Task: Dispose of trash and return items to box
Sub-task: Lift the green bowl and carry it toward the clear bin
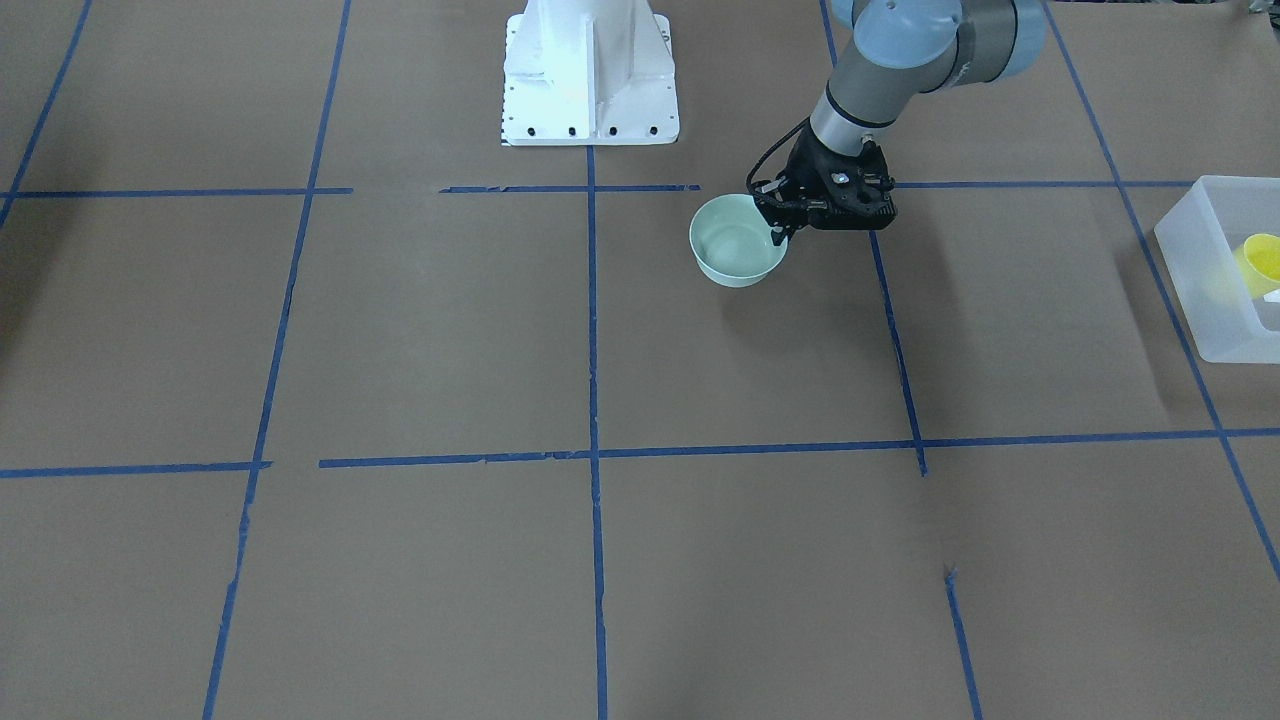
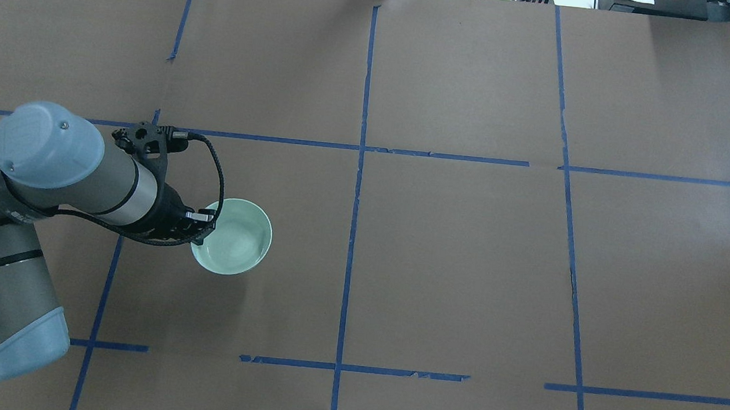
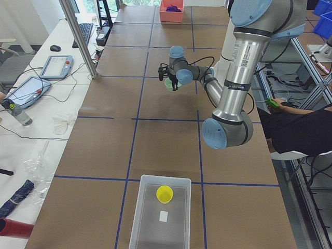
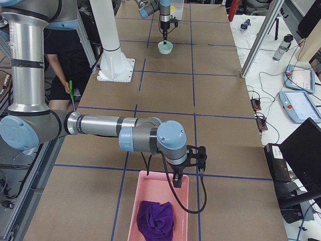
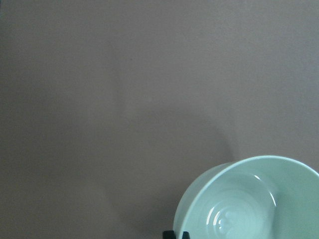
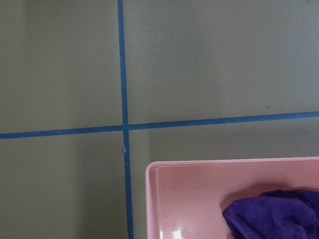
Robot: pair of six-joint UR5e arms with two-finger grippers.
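Overhead exterior: left pincer (image 2: 202, 222) pinches rim of pale green bowl (image 2: 237, 241).

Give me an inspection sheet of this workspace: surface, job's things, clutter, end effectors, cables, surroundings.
Surface: brown paper table marked with a blue tape grid.
Job's things: yellow cup inside the translucent box; pale green bowl far from the box.
Clutter: purple cloth in a pink tray.
End effectors: left end effector shut on the bowl's rim; right end effector above the tray's edge, open or shut cannot be told.
Cables: black cable looped at the left wrist.
Surroundings: white pedestal; tablets on a side bench; seated person.
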